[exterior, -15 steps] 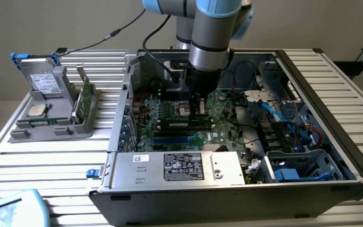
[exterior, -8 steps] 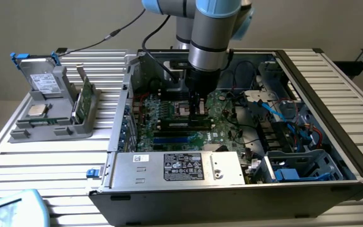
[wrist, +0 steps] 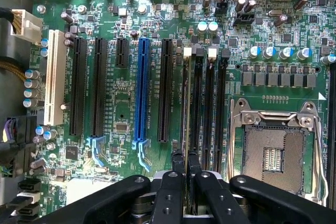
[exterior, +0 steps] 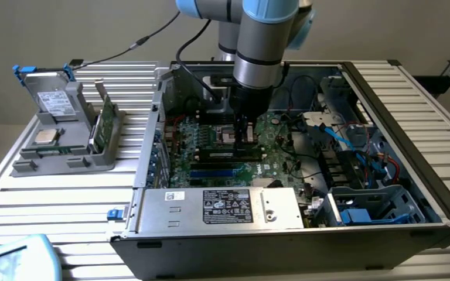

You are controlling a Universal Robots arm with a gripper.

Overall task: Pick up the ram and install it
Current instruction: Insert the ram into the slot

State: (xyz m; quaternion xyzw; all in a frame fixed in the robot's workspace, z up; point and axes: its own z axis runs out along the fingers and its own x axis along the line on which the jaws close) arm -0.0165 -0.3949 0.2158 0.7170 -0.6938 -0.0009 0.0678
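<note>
Nearest the exterior camera, a silver power supply box (exterior: 217, 208) with a dark label is seen at the near edge of an open computer case (exterior: 436, 193), which is set on a slatted table (exterior: 53, 199). Farther in, a green motherboard (exterior: 197, 137) is laid flat in the case. The gripper (exterior: 247, 139) is lowered over the middle of the board, and the ram (exterior: 223, 154) is seen just beneath it, lying along the black memory slots and reaching toward the exterior view's left. Outside the case, at the exterior view's left, a grey holder (exterior: 61, 158) is placed, with a silver processor chip (exterior: 47, 136) and a broader green card (exterior: 104, 126) kept in it.

From the wrist camera, the gripper (wrist: 186, 163) is shown with its black fingers (wrist: 169, 192) drawn nearly together, and the ram (wrist: 186, 108) is clamped edge-on between them as a thin strip. It is lined up with the outermost of the black memory slots (wrist: 209, 108), between a long black expansion slot (wrist: 164, 90) and an open processor socket (wrist: 273, 150). Whether the ram is seated in its slot cannot be told. A blue slot (wrist: 142, 87) is seen beyond the black one.
</note>
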